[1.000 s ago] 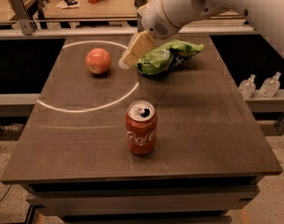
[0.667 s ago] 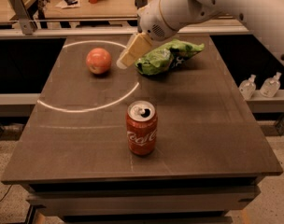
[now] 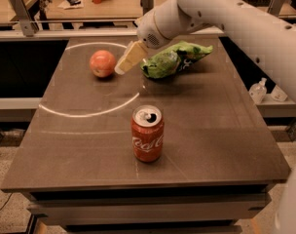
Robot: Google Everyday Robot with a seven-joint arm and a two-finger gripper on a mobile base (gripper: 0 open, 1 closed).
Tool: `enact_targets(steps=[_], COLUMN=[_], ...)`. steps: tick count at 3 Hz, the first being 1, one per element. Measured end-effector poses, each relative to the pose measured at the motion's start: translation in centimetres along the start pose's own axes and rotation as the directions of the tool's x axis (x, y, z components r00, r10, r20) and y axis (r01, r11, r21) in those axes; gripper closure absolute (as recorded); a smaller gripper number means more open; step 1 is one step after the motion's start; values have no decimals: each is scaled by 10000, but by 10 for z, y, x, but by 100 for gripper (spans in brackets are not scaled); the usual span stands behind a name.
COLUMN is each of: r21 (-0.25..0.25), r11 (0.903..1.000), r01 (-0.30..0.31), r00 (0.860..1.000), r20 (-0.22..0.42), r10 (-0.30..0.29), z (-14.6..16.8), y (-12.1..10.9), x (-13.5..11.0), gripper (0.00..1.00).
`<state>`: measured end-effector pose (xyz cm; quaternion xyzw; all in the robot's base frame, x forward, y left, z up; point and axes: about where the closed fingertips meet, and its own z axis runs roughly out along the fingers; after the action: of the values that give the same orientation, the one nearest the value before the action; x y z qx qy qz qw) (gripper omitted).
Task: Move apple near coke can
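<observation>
The reddish-pink apple sits on the far left part of the dark table. The red coke can stands upright near the table's front middle, well apart from the apple. My gripper reaches down from the white arm at the top and its pale fingers hang just to the right of the apple, a small gap away. It holds nothing that I can see.
A green chip bag lies at the back, right of the gripper. A white arc is marked on the tabletop. Small bottles stand on a ledge right of the table. Another table with clutter stands behind.
The gripper has shifted slightly left and down toward the apple. Apple, can and bag have not moved.
</observation>
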<state>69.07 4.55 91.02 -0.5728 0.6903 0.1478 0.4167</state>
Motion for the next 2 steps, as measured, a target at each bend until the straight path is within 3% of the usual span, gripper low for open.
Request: enact_targets(steps=[1, 2], r21=[-662, -1468], r11=[9978, 9887], r01=[61, 294], r00=[9999, 9989], r20=[105, 406], r10=[-54, -237], z=[23, 41], y=[-5, -2], x=[2, -5], gripper=[0, 0])
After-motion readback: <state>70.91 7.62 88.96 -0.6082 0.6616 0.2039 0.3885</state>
